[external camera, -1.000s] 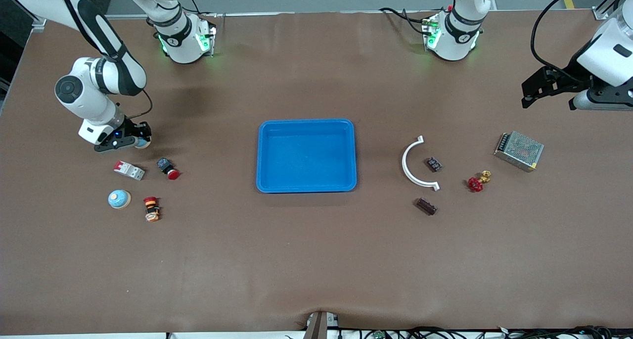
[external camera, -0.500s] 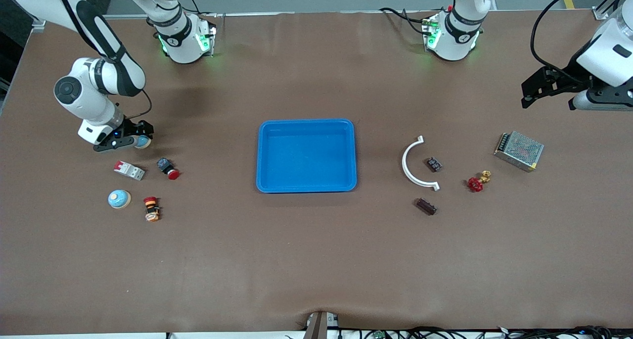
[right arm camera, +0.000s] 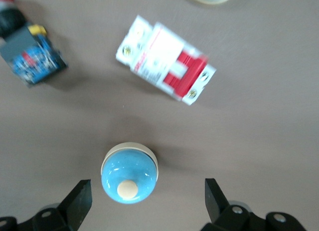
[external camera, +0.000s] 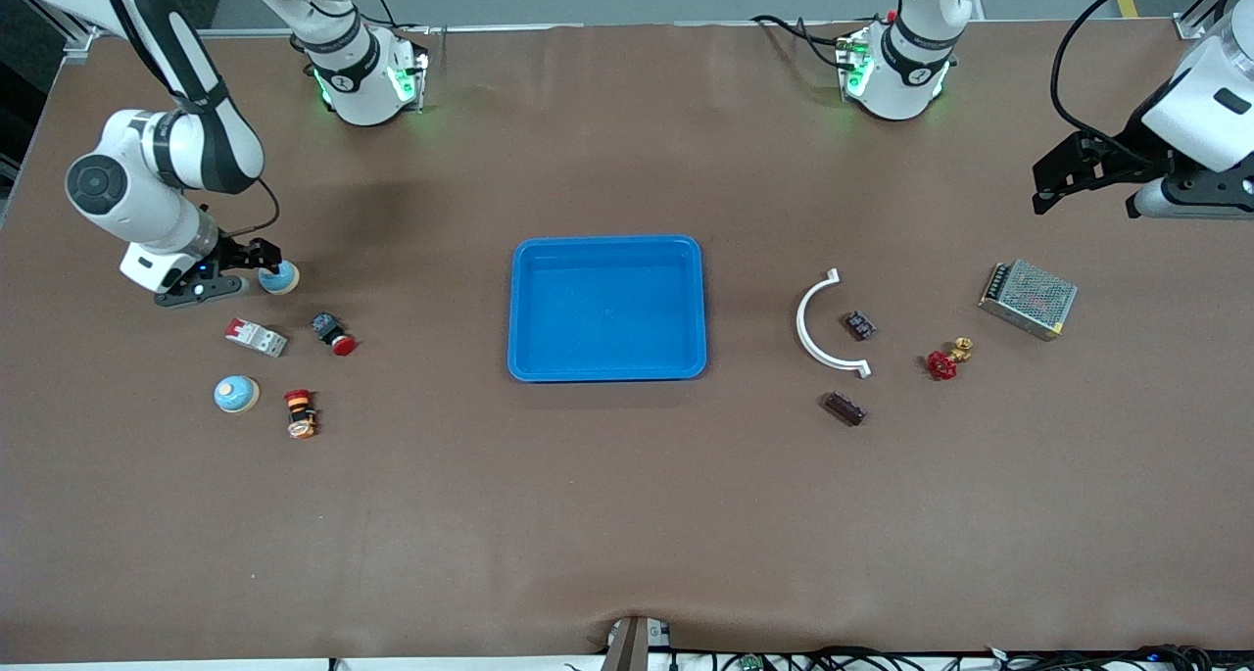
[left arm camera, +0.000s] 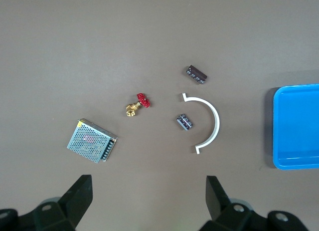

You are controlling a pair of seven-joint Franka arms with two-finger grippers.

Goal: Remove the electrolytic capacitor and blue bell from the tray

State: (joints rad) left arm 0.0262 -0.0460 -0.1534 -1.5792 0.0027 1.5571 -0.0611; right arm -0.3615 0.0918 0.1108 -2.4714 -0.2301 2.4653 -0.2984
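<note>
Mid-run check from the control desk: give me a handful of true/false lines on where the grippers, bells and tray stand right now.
1. The right gripper is open, with a bell on the table below its fingers. True.
2. The blue tray holds a capacitor. False: nothing lies in it; one capacitor lies on the table toward the left arm's end, and a second sits inside the white arc.
3. The left gripper is open and grips nothing. True.
4. There is only one bell. False: a second bell lies nearer the front camera, beside the breaker.
5. The left gripper grips the red valve. False: the valve lies on the table.
</note>
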